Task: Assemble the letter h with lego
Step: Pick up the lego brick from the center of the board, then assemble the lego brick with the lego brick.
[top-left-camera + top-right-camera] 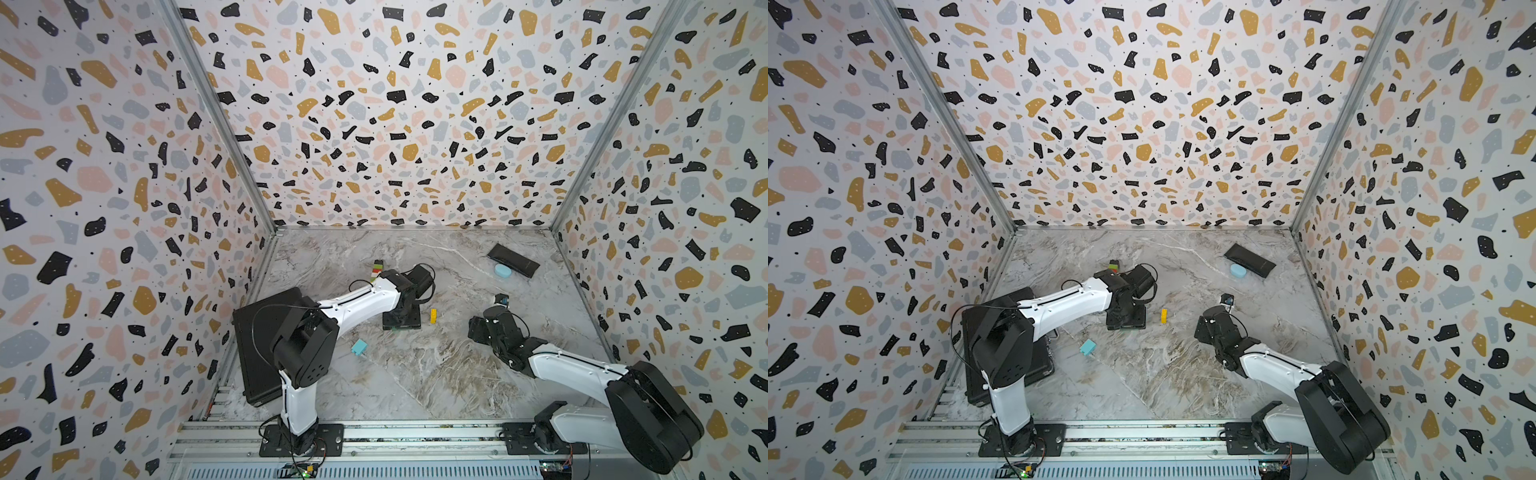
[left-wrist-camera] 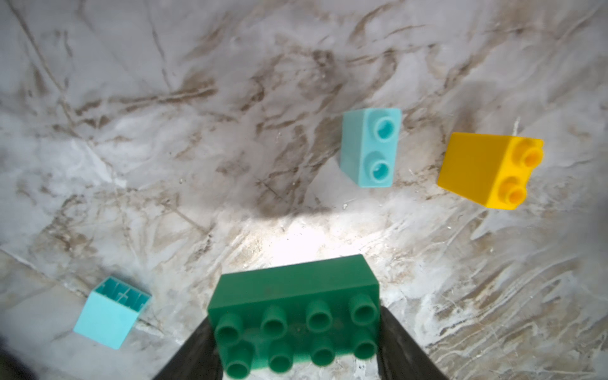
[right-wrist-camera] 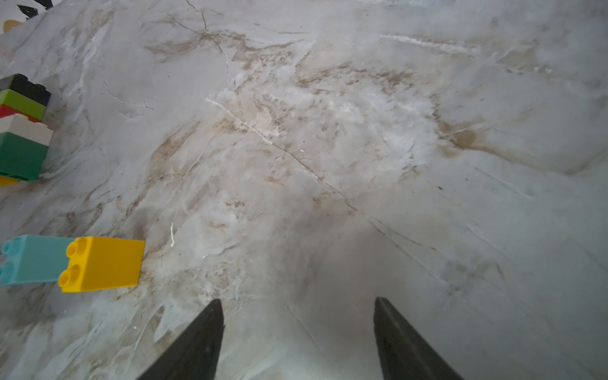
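**Green brick pinched, right claw wide**

Left of centre in both top views, the stacked bricks (image 1: pixel 377 268) peek out behind the left arm (image 1: pixel 357 297), half hidden. Lower down, a light-blue brick (image 1: pixel 359 347) lies alone. At centre, the left gripper (image 2: pixel 296 316) is wide, clamping the dark green brick (image 2: pixel 292 283), barely visible from above. The yellow brick (image 1: pixel 433 316) sits just to the right. Further right, the right gripper (image 3: pixel 297 301) gapes, empty.
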Controlling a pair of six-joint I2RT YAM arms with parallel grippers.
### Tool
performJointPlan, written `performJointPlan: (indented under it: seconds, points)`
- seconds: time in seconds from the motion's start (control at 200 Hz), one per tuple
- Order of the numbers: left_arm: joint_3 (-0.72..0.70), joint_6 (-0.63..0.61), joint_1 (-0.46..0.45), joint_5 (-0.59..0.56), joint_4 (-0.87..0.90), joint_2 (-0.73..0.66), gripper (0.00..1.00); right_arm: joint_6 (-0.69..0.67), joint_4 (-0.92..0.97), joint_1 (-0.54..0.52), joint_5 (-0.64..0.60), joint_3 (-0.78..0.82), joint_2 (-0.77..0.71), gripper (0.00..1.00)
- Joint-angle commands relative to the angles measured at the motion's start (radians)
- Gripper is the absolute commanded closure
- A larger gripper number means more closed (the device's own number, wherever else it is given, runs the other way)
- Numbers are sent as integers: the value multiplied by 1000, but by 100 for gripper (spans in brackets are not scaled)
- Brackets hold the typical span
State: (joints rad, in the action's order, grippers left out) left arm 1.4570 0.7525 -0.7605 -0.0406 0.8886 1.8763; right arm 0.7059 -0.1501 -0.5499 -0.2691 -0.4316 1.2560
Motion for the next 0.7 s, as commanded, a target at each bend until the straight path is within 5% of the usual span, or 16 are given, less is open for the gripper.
performJointPlan:
  seconds: [0.0,0.696]
  points:
    - [69,-122,2,28,0,9,95,-8,9,2,-13,-28,-24,26]
    - [363,-194,-15,28,117,250,100,-13,7,2,-21,-30,-21,27]
